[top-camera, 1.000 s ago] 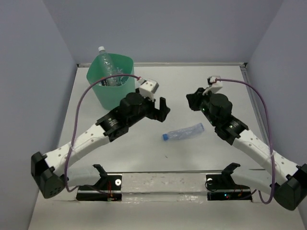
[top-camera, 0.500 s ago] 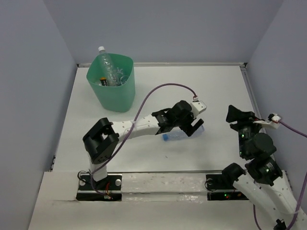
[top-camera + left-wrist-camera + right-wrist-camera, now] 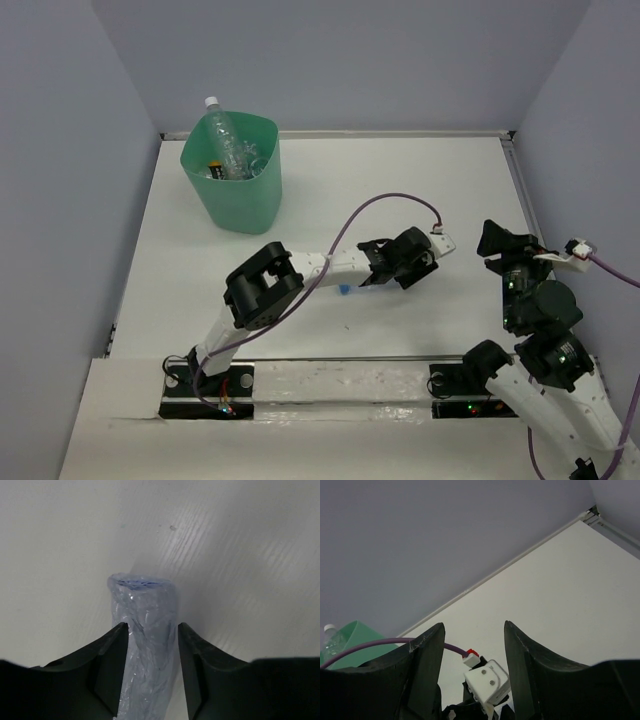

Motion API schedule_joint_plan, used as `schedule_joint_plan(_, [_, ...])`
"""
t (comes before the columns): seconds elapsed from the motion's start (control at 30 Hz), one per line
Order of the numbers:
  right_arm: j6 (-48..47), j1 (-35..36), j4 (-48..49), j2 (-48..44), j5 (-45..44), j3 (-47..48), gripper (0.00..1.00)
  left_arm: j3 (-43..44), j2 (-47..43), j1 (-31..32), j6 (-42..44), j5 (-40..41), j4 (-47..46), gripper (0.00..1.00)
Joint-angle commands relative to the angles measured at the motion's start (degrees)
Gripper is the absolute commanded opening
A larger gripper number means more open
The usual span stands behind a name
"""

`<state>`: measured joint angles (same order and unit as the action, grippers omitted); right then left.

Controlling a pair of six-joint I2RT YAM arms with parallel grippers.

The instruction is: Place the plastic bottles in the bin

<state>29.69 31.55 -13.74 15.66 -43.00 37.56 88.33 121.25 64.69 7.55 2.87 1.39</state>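
Surface: white table (image 3: 400, 180), grey walls (image 3: 350, 60) around it.
Bin (image 3: 245, 205): mint-green, rear left, with several bottles (image 3: 225, 140) standing inside.
Lying bottle (image 3: 147, 605): crumpled, clear, on the table, well apart from the bin.
Left gripper (image 3: 151, 627): fingers pressed against both its sides.
Right gripper (image 3: 473, 626): jaws about half open, empty, raised at the right.
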Motion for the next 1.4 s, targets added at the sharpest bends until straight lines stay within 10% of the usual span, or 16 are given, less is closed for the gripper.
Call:
schedule_joint_plan(0.0, [-0.7, -0.1, 1.5, 0.2, 0.5, 0.2, 0.56, 1.4, -1.2, -0.3, 2.6, 4.1, 0.3, 0.41])
schedule_joint_plan(0.17, [0.3, -0.1, 2.6, 1.4, 3.4, -0.2, 0.56, 1.4, -3.7, -0.3, 3.6, 9.8, 2.4, 0.00])
schedule_joint_plan(0.4, [0.7, -0.1, 4.9, 3.0, 7.0, -1.1, 0.56, -3.8, -24.4, -4.0, 0.9, 12.2, -1.8, 0.00])
schedule_joint_plan(0.7, [-0.1, -0.1, 12.3, 12.7, 16.7, -3.7, 0.57, -4.7, -46.6, -23.6, -6.2, 13.8, -16.8, 0.00])
schedule_joint_plan(1.0, [1.0, -0.1, 20.4, 21.1, 28.6, -6.0, 0.58, 0.1, -41.7, -48.3, -10.0, 13.8, -21.9, 0.00])
schedule_joint_plan(1.37, [-1.0, -0.1, 23.2, 23.4, 35.3, -7.2, 0.58, -5.9, -34.1, -56.9, -9.8, 23.7, -36.2, 0.00])
